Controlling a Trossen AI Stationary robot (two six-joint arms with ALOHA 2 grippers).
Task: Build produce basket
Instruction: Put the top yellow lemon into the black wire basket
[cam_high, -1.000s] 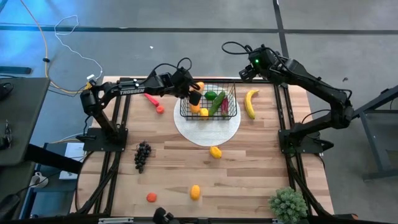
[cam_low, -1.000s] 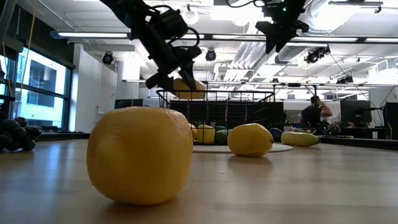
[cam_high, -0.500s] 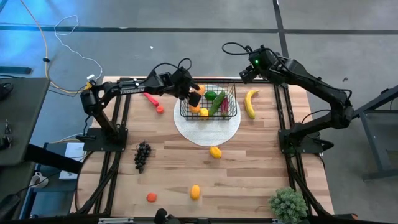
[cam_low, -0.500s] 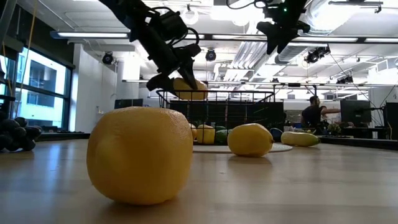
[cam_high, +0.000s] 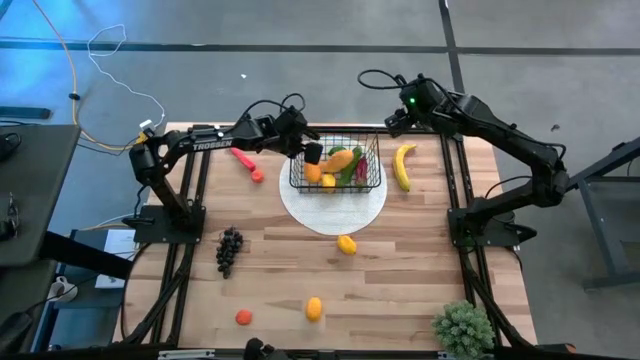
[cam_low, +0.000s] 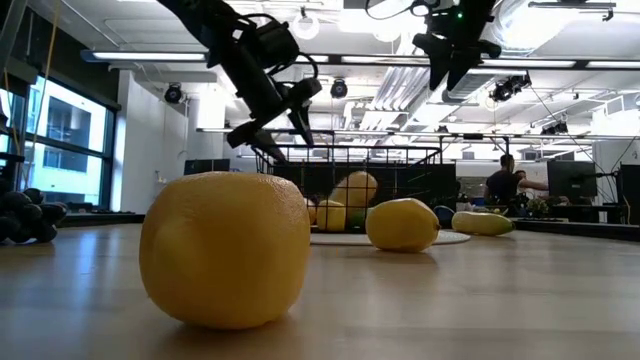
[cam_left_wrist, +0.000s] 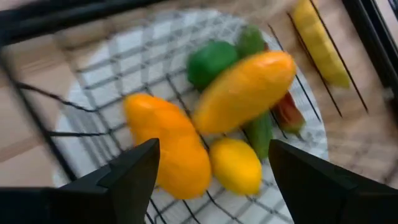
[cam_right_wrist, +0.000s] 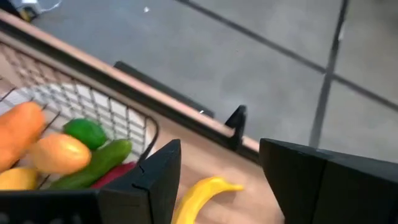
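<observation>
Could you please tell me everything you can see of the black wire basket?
The basket is a small rectangular black wire-mesh container with see-through grid sides and an open top. It sits upright on the round white plate at the far middle of the table. Inside lie orange mangoes, a lemon and green and red pieces. The open left gripper hovers over its left edge; the banana lies outside, to its right.

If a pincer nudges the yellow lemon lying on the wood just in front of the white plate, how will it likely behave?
The small yellow toy lemon is rounded and sits free on the smooth wooden table, so it would probably roll rather than slide. Its oval, pointed shape in the low view suggests a wobbly, curving roll. It looks like a light toy, so even a gentle nudge may send it off.
</observation>
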